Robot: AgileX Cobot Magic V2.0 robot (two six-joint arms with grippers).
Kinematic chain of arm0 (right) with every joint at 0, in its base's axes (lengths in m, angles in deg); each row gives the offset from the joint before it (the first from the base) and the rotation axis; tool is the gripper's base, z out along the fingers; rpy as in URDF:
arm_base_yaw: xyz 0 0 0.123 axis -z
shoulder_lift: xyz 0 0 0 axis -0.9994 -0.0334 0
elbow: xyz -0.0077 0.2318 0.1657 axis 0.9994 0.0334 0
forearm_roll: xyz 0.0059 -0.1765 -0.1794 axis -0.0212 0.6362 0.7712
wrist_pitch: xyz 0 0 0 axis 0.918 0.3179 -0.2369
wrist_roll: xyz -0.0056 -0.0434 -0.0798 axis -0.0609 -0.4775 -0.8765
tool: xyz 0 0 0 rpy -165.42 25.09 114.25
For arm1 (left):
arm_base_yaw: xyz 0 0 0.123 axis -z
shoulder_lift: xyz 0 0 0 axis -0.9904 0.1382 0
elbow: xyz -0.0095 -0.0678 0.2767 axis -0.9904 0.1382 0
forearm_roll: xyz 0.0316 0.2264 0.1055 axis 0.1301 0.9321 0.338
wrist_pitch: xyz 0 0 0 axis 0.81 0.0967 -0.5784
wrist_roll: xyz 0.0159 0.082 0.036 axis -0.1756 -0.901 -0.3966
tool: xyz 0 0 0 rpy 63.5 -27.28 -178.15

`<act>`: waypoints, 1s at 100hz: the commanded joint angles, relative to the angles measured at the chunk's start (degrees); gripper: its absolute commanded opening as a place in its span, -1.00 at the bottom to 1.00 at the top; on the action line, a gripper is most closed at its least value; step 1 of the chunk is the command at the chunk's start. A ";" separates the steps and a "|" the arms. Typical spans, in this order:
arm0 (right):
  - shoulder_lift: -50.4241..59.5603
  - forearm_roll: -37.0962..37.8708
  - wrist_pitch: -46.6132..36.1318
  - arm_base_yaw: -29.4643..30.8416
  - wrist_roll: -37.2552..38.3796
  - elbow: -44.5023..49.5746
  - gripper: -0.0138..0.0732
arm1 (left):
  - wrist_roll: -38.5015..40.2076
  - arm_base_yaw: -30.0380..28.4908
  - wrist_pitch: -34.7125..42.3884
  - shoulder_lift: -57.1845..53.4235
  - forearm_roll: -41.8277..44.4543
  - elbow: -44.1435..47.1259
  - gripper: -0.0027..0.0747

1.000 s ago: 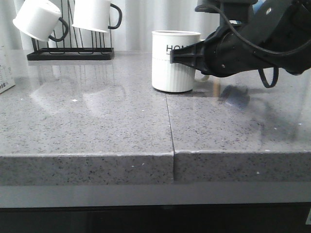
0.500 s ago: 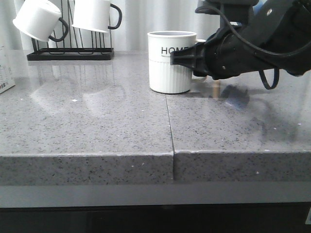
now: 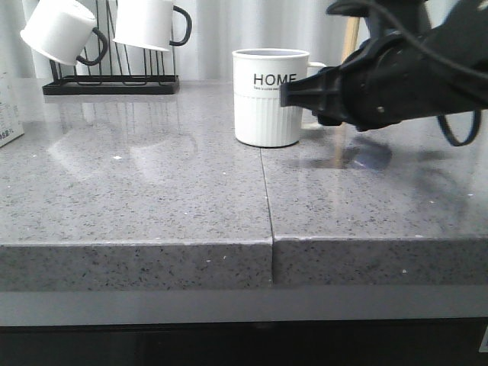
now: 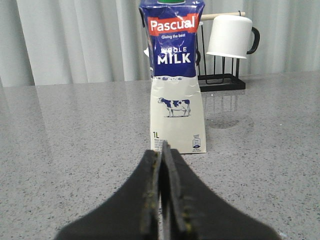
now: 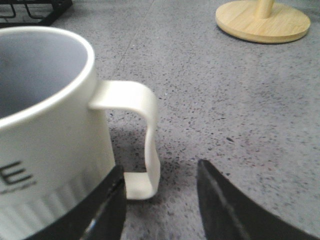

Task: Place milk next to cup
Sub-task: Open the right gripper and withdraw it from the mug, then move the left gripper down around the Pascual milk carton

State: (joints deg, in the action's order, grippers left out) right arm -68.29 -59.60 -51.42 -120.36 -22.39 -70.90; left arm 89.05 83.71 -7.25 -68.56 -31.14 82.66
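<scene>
Left wrist view shows me the milk (image 4: 172, 75), a tall boxy carton, glossy blue above and white below with a cow print, upright on speckled grey stone, its cap cropped, ahead of my left gripper (image 4: 162, 155) with fingers pressed together. Front view shows only a strip of the carton; the ribbed white cup (image 3: 269, 97) stands near the counter's (image 3: 152, 191) middle. My right gripper (image 5: 159, 200) is spread beside its loop handle.
</scene>
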 commanded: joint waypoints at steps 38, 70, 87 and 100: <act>28.06 7.94 9.22 10.15 -1.02 10.13 0.12 | 0.39 -0.09 4.60 -1.97 -0.50 2.96 -0.99; 49.12 30.92 27.94 29.32 16.10 14.28 0.12 | 0.39 -0.09 4.60 -1.97 -0.50 2.96 -0.99; 59.58 33.93 35.54 34.42 18.88 16.64 0.12 | 0.39 -0.09 4.60 -1.97 -0.50 2.96 -0.99; 67.58 35.02 40.74 34.65 18.88 18.89 0.12 | 0.39 -0.09 4.60 -1.97 -0.50 2.96 -0.99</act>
State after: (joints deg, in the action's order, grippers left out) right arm -5.41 -25.96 -10.91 -86.16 -3.75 -51.80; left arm 89.05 83.71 -7.25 -68.56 -31.14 82.66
